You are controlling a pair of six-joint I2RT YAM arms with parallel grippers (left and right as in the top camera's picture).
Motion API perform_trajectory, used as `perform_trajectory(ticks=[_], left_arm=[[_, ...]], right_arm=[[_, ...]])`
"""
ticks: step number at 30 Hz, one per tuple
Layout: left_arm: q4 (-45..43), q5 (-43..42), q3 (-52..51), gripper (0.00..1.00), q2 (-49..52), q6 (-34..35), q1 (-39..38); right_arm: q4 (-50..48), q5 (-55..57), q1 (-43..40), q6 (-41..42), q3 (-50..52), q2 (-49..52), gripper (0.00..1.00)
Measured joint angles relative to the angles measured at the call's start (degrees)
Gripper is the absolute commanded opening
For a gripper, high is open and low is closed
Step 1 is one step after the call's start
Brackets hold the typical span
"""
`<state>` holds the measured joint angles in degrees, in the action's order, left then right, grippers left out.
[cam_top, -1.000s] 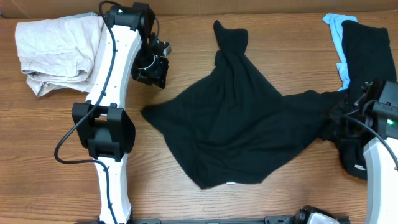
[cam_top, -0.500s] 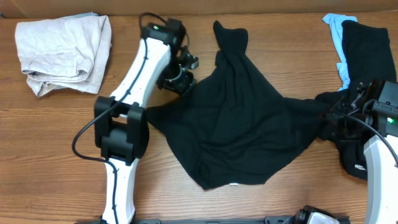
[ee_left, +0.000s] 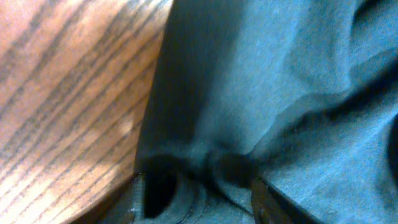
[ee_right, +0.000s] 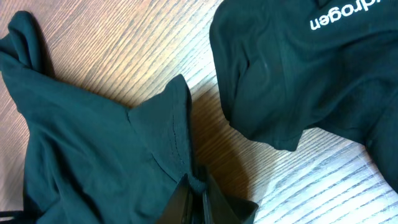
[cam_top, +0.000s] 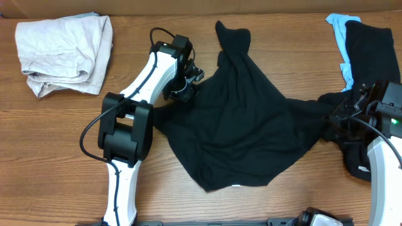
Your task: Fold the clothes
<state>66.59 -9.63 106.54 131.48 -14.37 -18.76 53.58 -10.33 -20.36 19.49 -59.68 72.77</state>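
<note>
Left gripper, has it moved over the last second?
Yes. The left gripper moved right, away from the beige garment, to the left edge of the black T-shirt.

Crumpled beige garment (cam_top: 63, 53) on wooden table (cam_top: 38, 157), far-left corner

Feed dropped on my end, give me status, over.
Left pincer open, straddling black shirt edge. Right pincer shut on its far corner. Logo shirt lies close beside right pincer.

The table (cam_top: 63, 157) is matt grained wood, the T-shirt (cam_top: 245, 132) is soft matt black cloth, the arm (cam_top: 149, 74) smooth white plastic.
</note>
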Motion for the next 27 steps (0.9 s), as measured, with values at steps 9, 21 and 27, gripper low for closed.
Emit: perform_trajectory(ticks=[9,21,27], left_arm=[[6.3,6.9,0.0,0.04,0.0,2.7,0.2],[28.3,14.7,27.3,0.04,0.0,14.1,12.0],[29.9,14.1,41.2,0.04,-1.0,14.9,17.4]], right_arm=[[0.2,0.0,0.0,-0.1,0.0,0.0,0.04],[3.5,0.0,0.0,0.0,-3.7,0.0,0.04],[8.3,-0.7,0.0,-0.3,-13.2,-0.4,0.04]])
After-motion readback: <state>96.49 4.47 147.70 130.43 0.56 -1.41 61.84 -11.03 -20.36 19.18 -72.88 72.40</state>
